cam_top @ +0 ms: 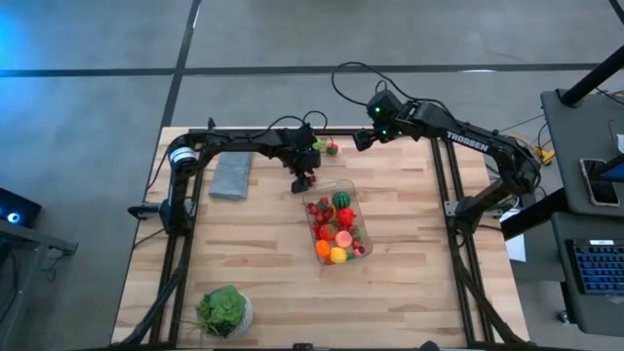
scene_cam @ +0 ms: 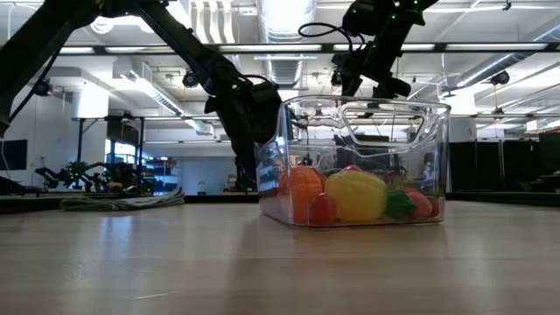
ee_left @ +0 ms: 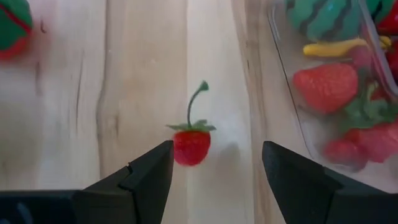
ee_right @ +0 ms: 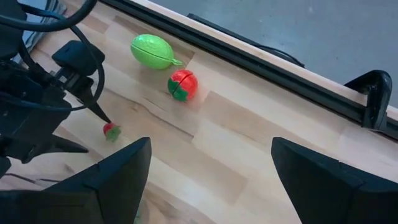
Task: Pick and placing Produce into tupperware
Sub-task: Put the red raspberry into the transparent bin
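Left gripper [ee_left: 214, 177] jaws spread around strawberry [ee_left: 191, 146], not touching; right gripper [ee_right: 208, 180] spread, empty.

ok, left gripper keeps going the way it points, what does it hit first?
Probably the small red berry on the table: the left gripper is open, with the berry near one finger. The tub lies off to the side. Depth is unclear.

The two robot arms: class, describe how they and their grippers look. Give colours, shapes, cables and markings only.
Both arms are black, jointed tubes. The right arm carries white TROSSEN lettering and green lights near its wrist, with black cables looping off it. Each gripper, left and right, ends in two black, wedge-shaped fingers.
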Action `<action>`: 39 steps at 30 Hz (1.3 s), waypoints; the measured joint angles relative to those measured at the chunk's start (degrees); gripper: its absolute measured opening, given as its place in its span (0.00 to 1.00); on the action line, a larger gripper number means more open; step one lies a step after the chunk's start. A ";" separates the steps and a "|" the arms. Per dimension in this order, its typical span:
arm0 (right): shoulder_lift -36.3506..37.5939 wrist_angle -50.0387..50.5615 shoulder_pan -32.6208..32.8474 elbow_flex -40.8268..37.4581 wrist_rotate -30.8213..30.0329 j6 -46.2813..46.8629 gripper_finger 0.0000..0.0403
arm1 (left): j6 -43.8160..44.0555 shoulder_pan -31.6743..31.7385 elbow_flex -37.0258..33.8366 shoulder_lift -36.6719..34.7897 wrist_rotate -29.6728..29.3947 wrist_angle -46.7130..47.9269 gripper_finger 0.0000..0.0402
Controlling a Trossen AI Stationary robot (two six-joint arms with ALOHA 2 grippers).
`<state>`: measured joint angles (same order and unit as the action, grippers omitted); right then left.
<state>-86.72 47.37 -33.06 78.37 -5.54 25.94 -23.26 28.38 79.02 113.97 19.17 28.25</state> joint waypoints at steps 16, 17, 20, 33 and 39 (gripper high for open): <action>0.00 0.17 0.00 -0.02 0.02 -0.90 0.81 | -3.03 0.36 -4.21 0.02 -5.50 -7.89 0.57; 0.00 0.16 0.00 -0.02 0.00 -0.91 0.81 | -3.00 0.28 -4.29 0.02 -5.42 -8.46 0.57; 0.00 0.15 0.00 -0.02 0.00 -0.90 0.81 | -2.74 0.17 -4.42 0.02 -5.18 -9.31 0.57; 0.00 0.23 0.00 -0.02 0.00 -0.90 0.81 | -2.41 0.20 -4.44 0.02 -4.65 -11.20 0.57; 0.00 0.31 0.00 -0.04 0.00 -1.40 0.81 | 1.83 0.21 -4.44 0.02 -3.15 -10.29 0.57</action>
<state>-86.72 47.68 -33.06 78.32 -5.54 24.53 -21.43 28.59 74.59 113.99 16.02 17.96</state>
